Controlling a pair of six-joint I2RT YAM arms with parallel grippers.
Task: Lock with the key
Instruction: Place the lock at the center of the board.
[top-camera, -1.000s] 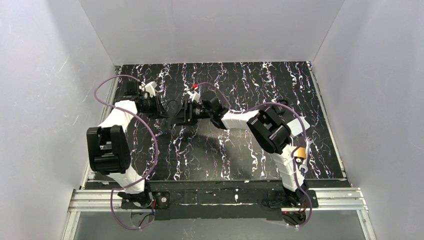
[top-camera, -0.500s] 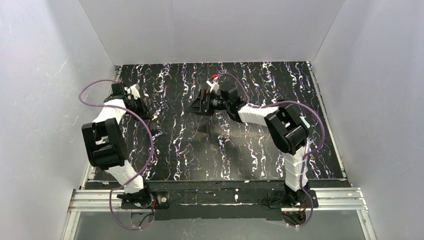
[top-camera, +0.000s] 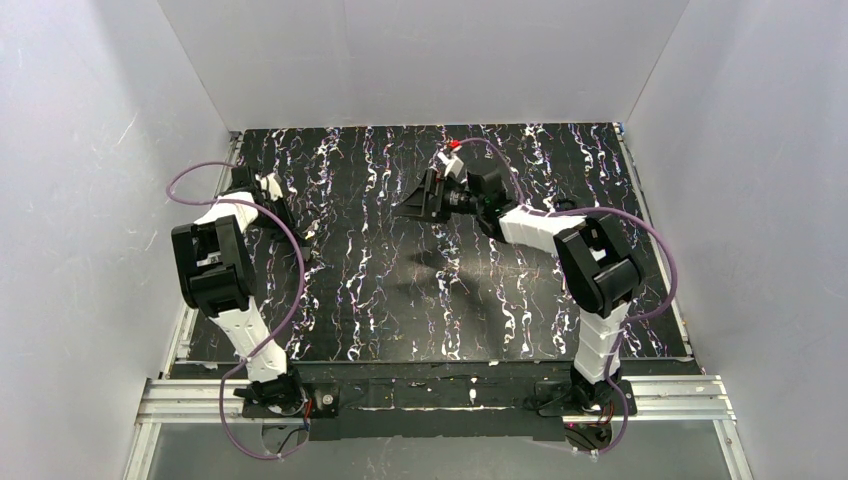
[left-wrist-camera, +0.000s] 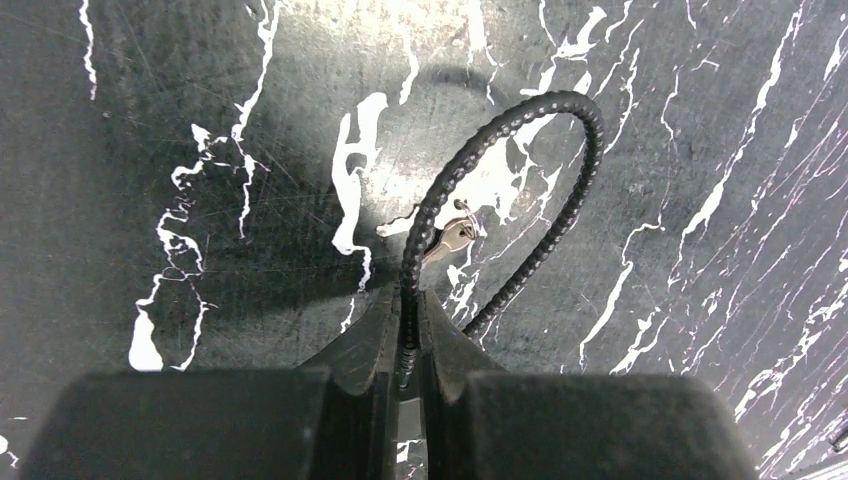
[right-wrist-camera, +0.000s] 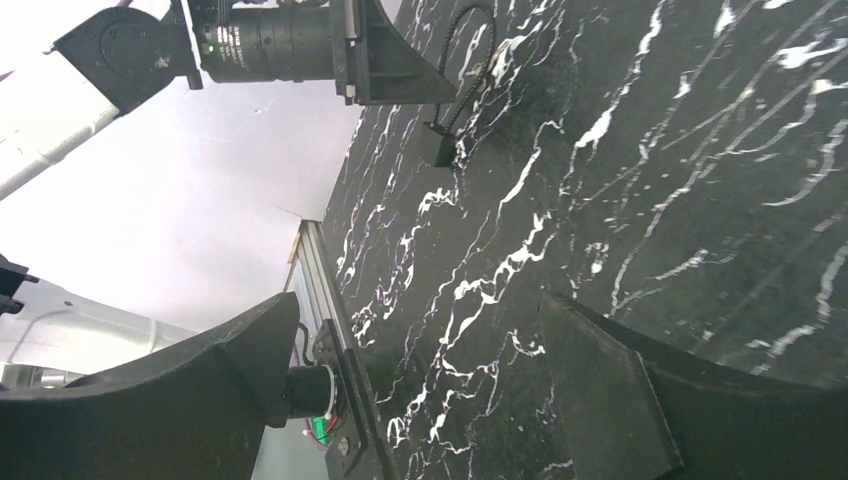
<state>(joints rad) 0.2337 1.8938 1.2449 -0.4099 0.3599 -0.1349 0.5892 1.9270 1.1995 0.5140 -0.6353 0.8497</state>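
Locking looks unstarted: left jaws are clamped on a black beaded cable (left-wrist-camera: 520, 120) carrying what seems a small key (left-wrist-camera: 455, 238), near the left edge of the surface (top-camera: 400, 300); right jaws stand wide, empty; no brass lock shows in the 3 views.

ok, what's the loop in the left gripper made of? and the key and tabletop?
Loop: black ribbed cable, matte; sheathed or wound metal, unclear.
Key: silvery metal; it glints.
Tabletop: black with white marble-like veins, slight sheen; probably a printed laminate.
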